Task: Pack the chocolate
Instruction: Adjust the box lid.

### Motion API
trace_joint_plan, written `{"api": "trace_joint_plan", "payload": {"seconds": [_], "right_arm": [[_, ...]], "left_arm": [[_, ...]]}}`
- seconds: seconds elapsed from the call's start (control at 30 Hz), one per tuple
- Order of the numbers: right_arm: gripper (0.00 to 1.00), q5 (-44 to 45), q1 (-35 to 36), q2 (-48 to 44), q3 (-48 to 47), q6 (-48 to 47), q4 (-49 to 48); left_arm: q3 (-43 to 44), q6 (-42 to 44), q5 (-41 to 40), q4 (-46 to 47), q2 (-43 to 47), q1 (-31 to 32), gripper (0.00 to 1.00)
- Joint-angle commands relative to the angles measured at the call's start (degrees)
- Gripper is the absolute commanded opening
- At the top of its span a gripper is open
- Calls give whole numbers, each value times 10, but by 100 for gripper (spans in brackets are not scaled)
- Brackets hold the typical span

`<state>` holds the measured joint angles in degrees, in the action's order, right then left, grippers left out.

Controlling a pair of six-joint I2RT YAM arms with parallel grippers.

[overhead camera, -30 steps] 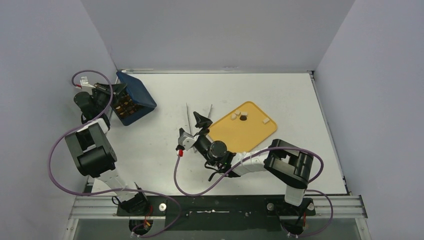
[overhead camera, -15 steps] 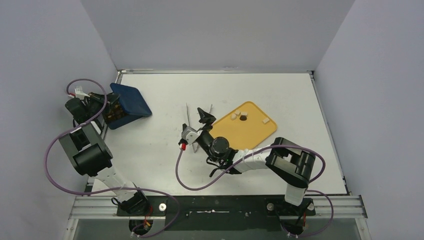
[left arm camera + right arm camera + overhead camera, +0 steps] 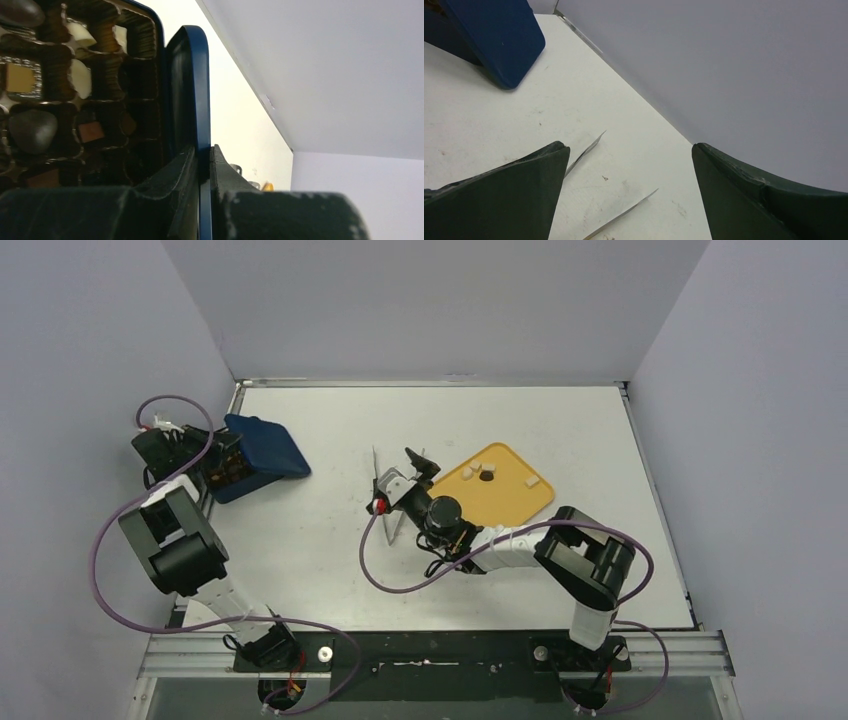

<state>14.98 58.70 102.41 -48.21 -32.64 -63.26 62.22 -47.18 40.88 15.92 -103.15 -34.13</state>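
A blue chocolate box (image 3: 262, 445) sits at the table's far left with its lid (image 3: 187, 90) raised. My left gripper (image 3: 202, 150) is shut on the lid's edge, one finger on each side. Inside the box, cream and dark chocolate (image 3: 80, 77) lies in brown paper cups. More chocolate (image 3: 478, 464) lies on the yellow tray (image 3: 505, 502), cream pieces and one dark one. My right gripper (image 3: 629, 147) stands wide open high over the metal tongs (image 3: 624, 212), with nothing between its fingers. In the top view it (image 3: 416, 468) is just left of the tray.
The tongs (image 3: 376, 468) lie spread in a V on the white table between box and tray. Grey walls close the table's far edge and both sides. The right arm's purple cable (image 3: 375, 570) loops over the table in front.
The left gripper has pulled the box a little left and swung its lid lower. The right gripper has moved forward over the tongs, toward the tray's corner.
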Motion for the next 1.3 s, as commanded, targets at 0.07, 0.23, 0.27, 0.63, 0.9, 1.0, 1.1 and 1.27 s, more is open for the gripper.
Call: {"api": "trace_joint_plan", "payload": {"seconds": [0.07,0.23,0.27,0.63,0.9,1.0,1.1,1.27], "right_arm": [[97,-75,-30,-34,-37,122,36],[93,-121,-32,-47,-67,131,63],[91,-136,-32,-48,-71,134,70],[84,-180,10,7,-146,161,56],[85,-85,31,81,-216,89,57],[81,-54,30,110,-242,60,54],[75,-36,30,141,-276,34,67],[45,1,26,172,-294,30,31]], "left_arm": [[24,-49,-12,-12,100,47,0],[57,-45,-25,-66,168,102,0],[61,-48,-26,-72,176,110,0],[31,-120,-20,-47,257,223,0],[15,-142,-47,-59,292,267,0],[20,-137,-51,-82,296,275,0],[22,-123,-61,-106,299,285,0],[24,-91,-77,-149,296,289,0]]}}
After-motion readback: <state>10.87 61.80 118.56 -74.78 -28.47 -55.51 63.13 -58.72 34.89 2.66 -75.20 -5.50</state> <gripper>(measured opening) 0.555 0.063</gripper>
